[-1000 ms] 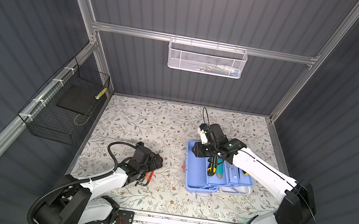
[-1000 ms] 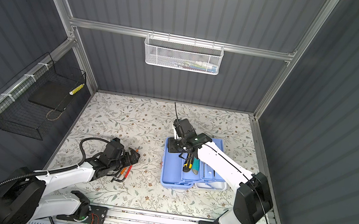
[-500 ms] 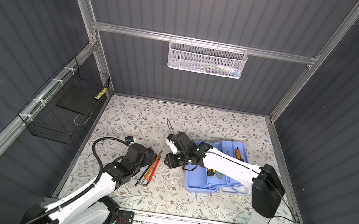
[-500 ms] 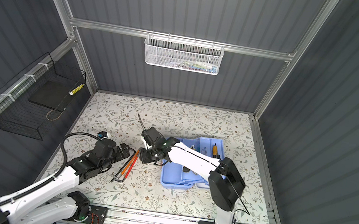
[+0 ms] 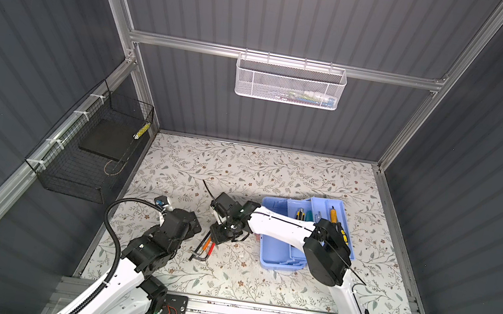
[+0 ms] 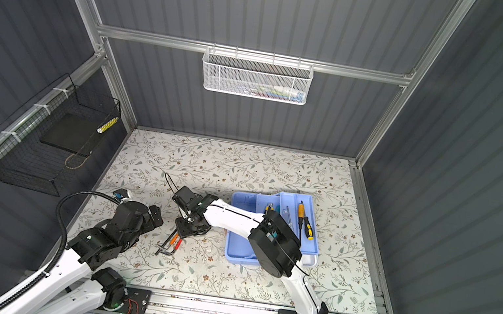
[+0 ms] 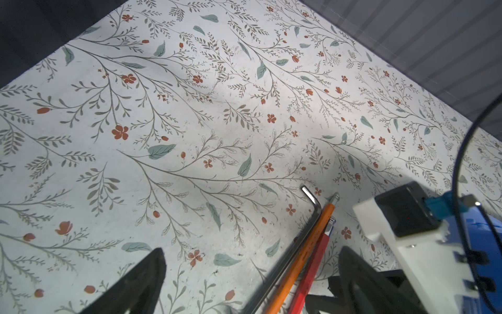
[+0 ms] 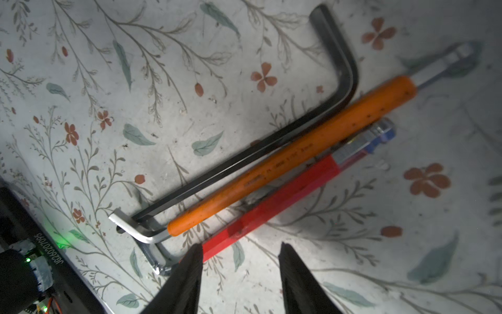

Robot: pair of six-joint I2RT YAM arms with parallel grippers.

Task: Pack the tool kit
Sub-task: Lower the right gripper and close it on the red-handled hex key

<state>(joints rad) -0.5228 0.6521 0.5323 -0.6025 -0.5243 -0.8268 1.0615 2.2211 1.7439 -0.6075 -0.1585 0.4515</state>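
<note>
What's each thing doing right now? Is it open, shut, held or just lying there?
tool case, open, some tools inside
hex keys, lying loose, unheld
orange-handled tool, lying beside the hex keys
red-handled tool, lying beside the orange-handled one
left gripper, open, empty
right gripper, open, empty, above the loose tools

Dark grey ribbed wall panels [image 5: 285, 8] close the space on three sides, framed by silver aluminium rails [image 5: 192, 45]. A white metal mesh basket [image 5: 289, 84] hangs from the back crossbar. A black wire basket [image 5: 88, 151] hangs on the left wall. The desk [image 5: 258, 169] has a pale covering printed with grey twigs, teal leaves and small red flowers. The light is even and the shadows are soft.
</note>
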